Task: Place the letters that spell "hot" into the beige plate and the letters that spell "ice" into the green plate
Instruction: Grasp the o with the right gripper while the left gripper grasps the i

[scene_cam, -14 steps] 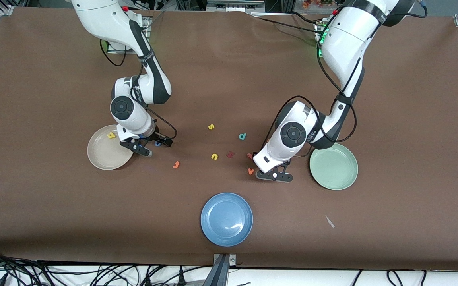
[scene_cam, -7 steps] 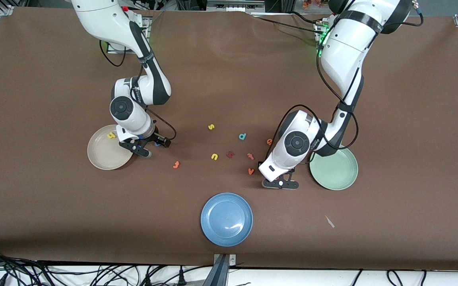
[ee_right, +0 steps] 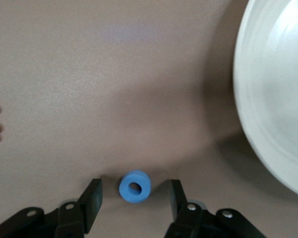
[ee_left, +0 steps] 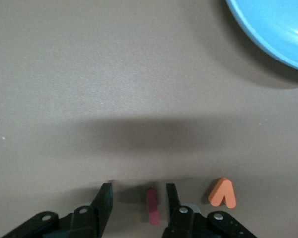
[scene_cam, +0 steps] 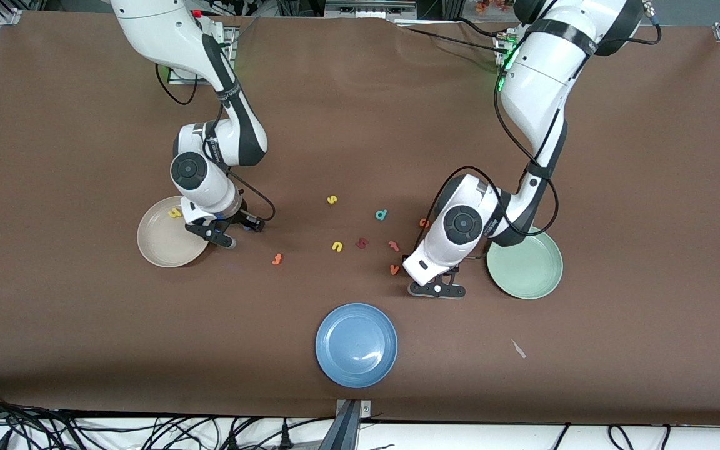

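Nearest the front camera, a blue plate (scene_cam: 356, 345) sits on the brown surface (scene_cam: 616, 175), and a small pale scrap (scene_cam: 518, 349) lies toward the left arm's end. Farther back, the left pincer (ee_left: 137, 199) is down at the surface beside the green plate (scene_cam: 525, 262), its fingers (ee_left: 104, 198) spread on either side of the dark red bar-shaped i (ee_left: 152, 206); neither finger touches the letter. An orange v (scene_cam: 394, 269) lies just beside this pincer. The green plate holds no letters. At about the same depth, an orange t (scene_cam: 277, 259) lies near the beige plate (scene_cam: 172, 240). Farther still sits a row of loose letters: a yellow u (scene_cam: 337, 246), a dark red h-like letter (scene_cam: 362, 243) and a small orange letter (scene_cam: 393, 245) whose shape cannot be made out. The right pincer (ee_right: 134, 194) is low over the surface at the beige plate's edge, its fingers (ee_right: 93, 196) spread around the blue ring-shaped o (ee_right: 134, 186), with a gap visible on both sides. A yellow h (scene_cam: 175, 213) rests inside the beige plate. An orange e (scene_cam: 424, 222) lies beside the left arm's wrist, partly hidden by it. A teal d (scene_cam: 381, 215) lies near it, and a yellow s (scene_cam: 332, 200) lies farthest from the front camera. The teal c cannot be found in any view.
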Robot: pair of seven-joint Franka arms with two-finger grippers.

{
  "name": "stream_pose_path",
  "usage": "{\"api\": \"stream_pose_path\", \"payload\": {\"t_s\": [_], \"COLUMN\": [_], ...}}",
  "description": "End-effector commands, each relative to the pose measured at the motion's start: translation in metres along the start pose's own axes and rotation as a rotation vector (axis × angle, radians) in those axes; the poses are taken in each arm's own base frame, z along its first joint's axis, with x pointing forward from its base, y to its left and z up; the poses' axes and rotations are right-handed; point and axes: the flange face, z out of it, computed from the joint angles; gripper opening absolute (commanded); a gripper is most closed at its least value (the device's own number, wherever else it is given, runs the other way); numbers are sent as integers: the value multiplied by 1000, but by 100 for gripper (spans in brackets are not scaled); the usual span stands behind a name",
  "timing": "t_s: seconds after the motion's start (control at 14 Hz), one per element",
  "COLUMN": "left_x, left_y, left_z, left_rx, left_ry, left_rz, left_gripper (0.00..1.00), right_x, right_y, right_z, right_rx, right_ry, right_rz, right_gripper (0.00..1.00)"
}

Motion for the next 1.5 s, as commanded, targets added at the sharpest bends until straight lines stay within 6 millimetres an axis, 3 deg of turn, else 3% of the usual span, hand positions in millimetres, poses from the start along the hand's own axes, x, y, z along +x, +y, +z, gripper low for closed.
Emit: {"api": "stream_pose_path", "payload": {"t_s": [0.0,0.29,0.64,1.0,1.43], "left_x": [2,-4,2,13,11], "left_y": [8,10,6,-8,-14], "left_z": [3,16,5,-24,-44], "left_rx": [18,22,21,32,61], "left_ry": [14,-4,9,21,-33], "left_rz": [8,14,9,1,-3], "left_gripper": [41,0,0,0,0], "right_x": [6,6,6,7,7], "right_y": [-1,0,1,0,1], "right_z": [1,2,3,3,7], "right_rx": [14,15,22,35,40], "right_ry": [6,5,1,1,-8], "right_rz": [-6,-2,13,30,49], "right_gripper": [60,55,50,42,33]}}
